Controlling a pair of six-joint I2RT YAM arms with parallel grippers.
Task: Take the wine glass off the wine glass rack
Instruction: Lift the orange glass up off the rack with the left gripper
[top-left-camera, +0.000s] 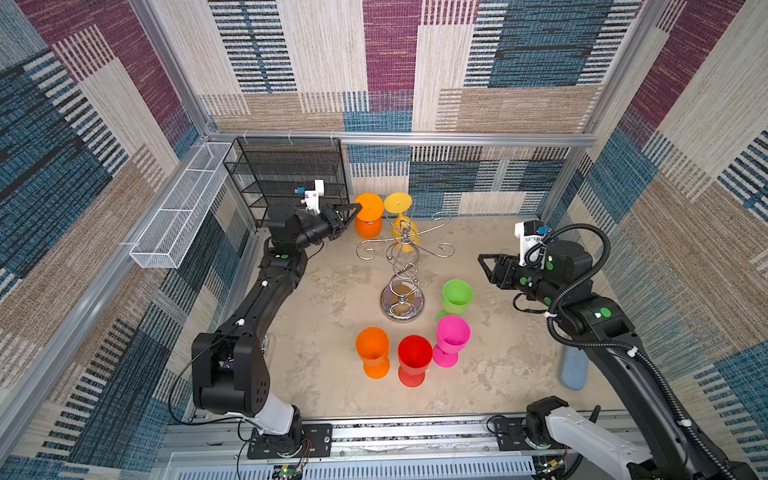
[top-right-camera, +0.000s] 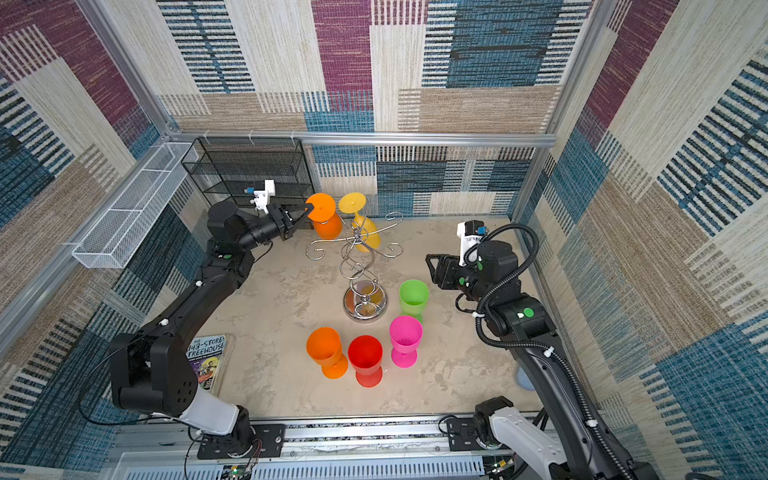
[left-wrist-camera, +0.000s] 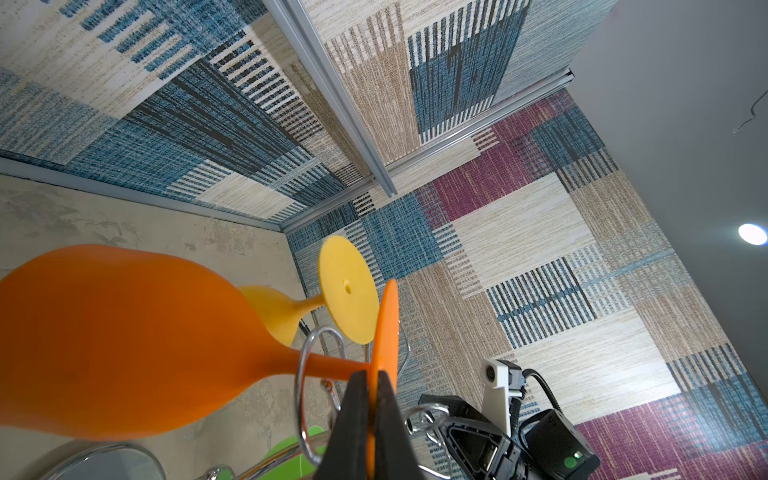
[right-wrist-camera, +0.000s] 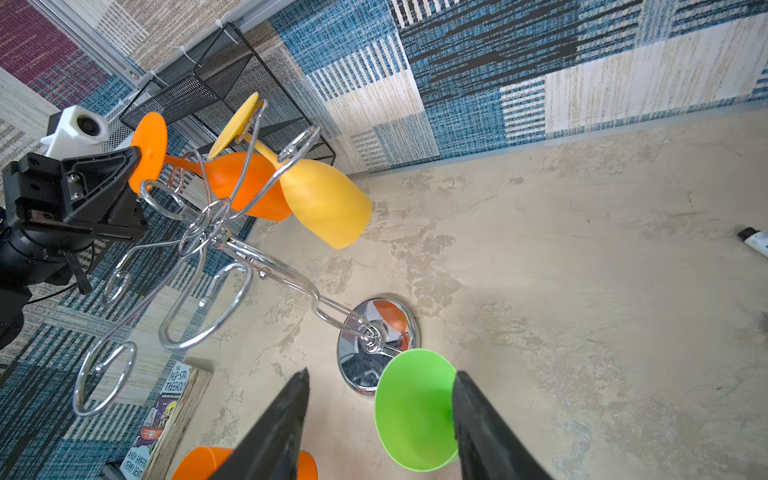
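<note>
1. Shiny chrome covers the wine glass rack (top-left-camera: 395, 309), and its mirrored base reflects patches of orange.
2. The hanging orange wine glass (top-left-camera: 368, 216) and the yellow wine glass (top-left-camera: 397, 202) are plain, matte and unpatterned.
3. More solid colour: a lime-green wine glass (top-left-camera: 457, 296), a hot-pink wine glass (top-left-camera: 453, 336), a red wine glass (top-left-camera: 414, 357) and a standing orange wine glass (top-left-camera: 372, 349).
4. The tabletop (top-left-camera: 324, 332) is mottled beige with greyish blotches.
5. The walls (top-left-camera: 390, 62) show a woven patchwork of blue, maroon, tan and cream blocks, many of them dark-striped.
6. The mesh shelf unit (top-left-camera: 291, 174) is black, and the mesh basket (top-left-camera: 178, 216) is white.
7. The left arm (top-left-camera: 257, 299) and right arm (top-left-camera: 623, 357) are black with white sections and green dots.
8. The book (top-right-camera: 208, 357) has a purple, yellow and black cartoon cover.
</note>
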